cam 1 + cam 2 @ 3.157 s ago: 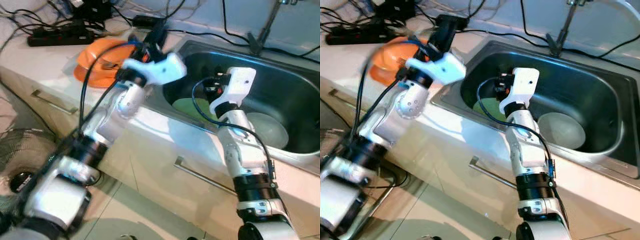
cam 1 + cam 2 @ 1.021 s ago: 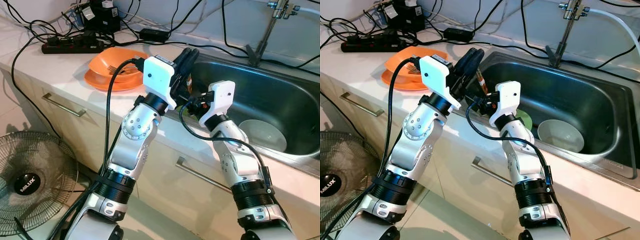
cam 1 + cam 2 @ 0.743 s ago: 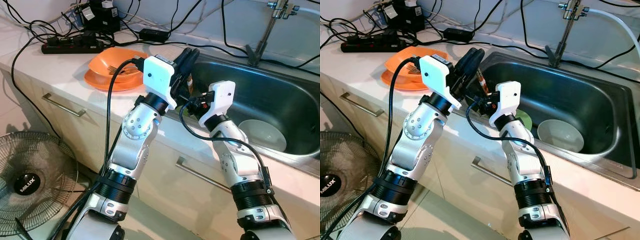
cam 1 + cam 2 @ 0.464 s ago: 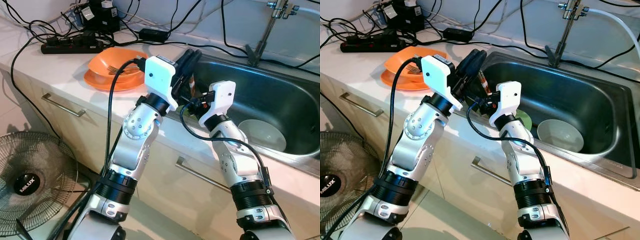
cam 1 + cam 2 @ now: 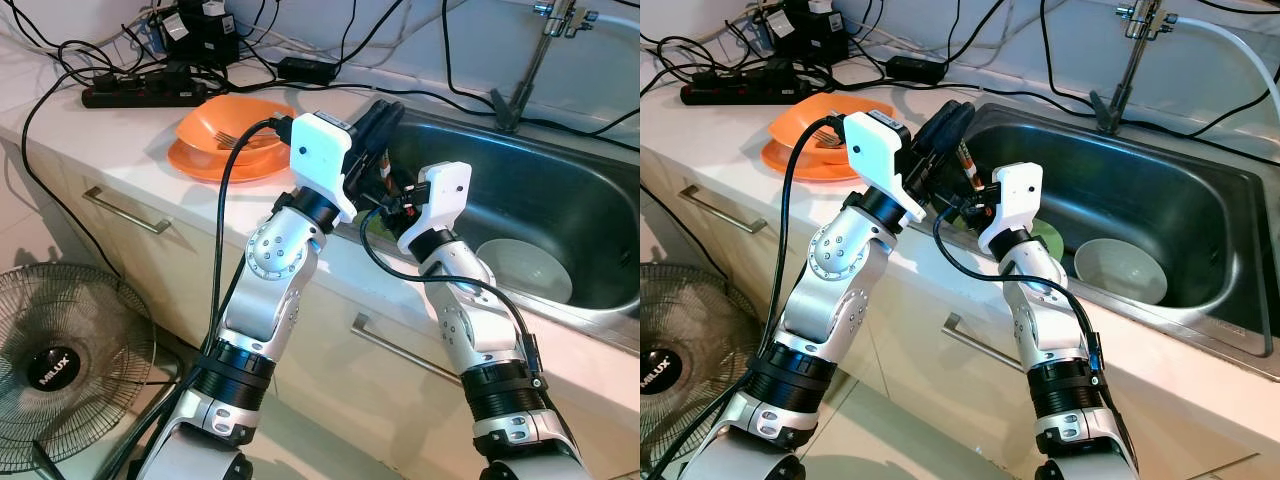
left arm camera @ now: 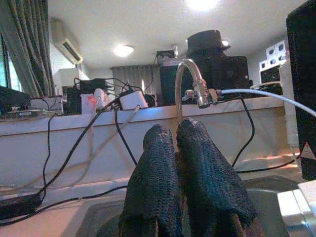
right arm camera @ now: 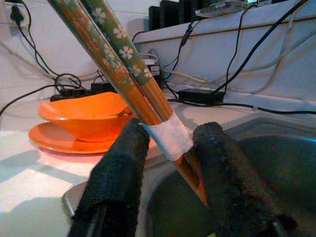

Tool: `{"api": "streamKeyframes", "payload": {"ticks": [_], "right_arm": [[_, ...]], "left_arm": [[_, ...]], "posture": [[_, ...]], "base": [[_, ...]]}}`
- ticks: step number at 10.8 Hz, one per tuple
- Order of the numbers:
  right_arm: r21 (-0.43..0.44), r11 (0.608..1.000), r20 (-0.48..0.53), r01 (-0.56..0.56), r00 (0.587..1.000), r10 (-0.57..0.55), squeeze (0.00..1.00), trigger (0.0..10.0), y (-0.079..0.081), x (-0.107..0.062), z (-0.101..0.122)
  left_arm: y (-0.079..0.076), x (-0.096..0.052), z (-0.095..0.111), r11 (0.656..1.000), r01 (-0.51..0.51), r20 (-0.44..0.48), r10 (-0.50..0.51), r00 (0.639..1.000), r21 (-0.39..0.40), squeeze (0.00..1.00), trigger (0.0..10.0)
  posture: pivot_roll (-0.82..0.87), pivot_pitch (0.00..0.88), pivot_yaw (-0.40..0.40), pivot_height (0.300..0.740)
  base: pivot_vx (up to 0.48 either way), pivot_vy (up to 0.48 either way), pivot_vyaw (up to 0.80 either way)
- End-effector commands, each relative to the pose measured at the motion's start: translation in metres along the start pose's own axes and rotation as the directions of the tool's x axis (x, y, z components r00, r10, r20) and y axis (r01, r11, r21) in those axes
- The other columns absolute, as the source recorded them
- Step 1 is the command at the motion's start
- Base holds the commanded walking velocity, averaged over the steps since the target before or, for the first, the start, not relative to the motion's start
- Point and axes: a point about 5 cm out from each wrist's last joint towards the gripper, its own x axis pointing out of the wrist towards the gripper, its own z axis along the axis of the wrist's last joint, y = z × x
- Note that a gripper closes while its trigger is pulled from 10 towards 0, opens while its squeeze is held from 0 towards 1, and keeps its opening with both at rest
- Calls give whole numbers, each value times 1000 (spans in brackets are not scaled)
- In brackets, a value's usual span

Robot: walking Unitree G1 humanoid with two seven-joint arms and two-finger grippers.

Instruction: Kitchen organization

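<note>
We see both arms raised over the near left corner of the steel sink [image 5: 1200, 190]; the left pincer [image 5: 952, 118] has its two black fingers [image 6: 158, 182] pressed together around the upper part of a bundle of chopsticks [image 7: 129, 79], brown and green with small flowers and bound with white tape; the chopsticks stand tilted above the sink's left rim, between the two arms; the right pincer [image 7: 170, 163] sits just below, its fingers spread to either side of the taped part, and we cannot tell whether they touch it; in the sink lie a pale bowl [image 5: 1120, 272] to the right and a green plate [image 5: 1048, 238] partly hidden behind the right arm; on the tabletop [image 5: 110, 140] to the left an orange bowl [image 5: 235, 125] holding a fork rests on an orange plate [image 5: 200, 162]; farther back lie a black power strip [image 5: 140, 95] and tangled cables; a faucet [image 5: 1130, 60] rises beyond the sink; a floor fan [image 5: 55, 365] stands at the near left.
</note>
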Motion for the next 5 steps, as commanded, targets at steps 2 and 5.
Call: {"api": "streamKeyframes", "payload": {"ticks": [2,5], "right_arm": [[-7,1000,37,-14,999,14,0,0,5,5,9],[-10,1000,32,-8,999,8,0,0,3,4,7]], "left_arm": [[-9,-3,-8,999,41,-43,-42,998,-15,0,10000],[-8,-3,-9,999,40,-55,-40,998,-8,0,10000]], "posture": [[130,43,-11,740],[130,44,-11,740]], "base": [[0,0,0],[0,0,0]]}}
